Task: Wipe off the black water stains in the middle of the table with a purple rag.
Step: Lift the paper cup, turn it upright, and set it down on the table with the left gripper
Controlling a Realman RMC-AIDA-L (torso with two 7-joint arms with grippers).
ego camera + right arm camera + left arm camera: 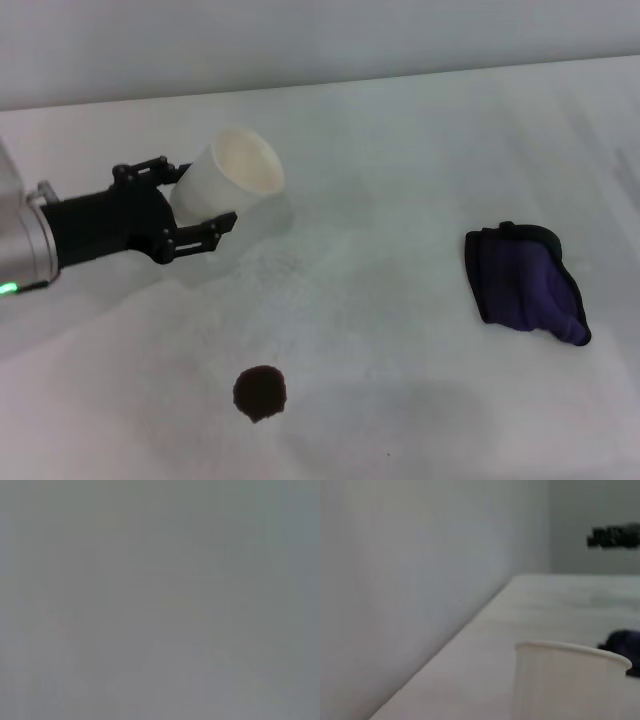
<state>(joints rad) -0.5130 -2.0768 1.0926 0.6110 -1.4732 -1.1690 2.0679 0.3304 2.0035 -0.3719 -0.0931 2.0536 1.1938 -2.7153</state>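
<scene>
The white table [400,150] carries everything, and at about nine o'clock in the head view the left tool [205,195] comes in from the edge, its two black fingers [205,232] pinching a white paper cup [232,180] (mouth tipped toward one o'clock). The purple rag [525,283] lies bunched at three o'clock, well apart from the cup. The black water stains [260,392], one dark round blot, sit at six o'clock, untouched; the right tool is out of sight.
</scene>
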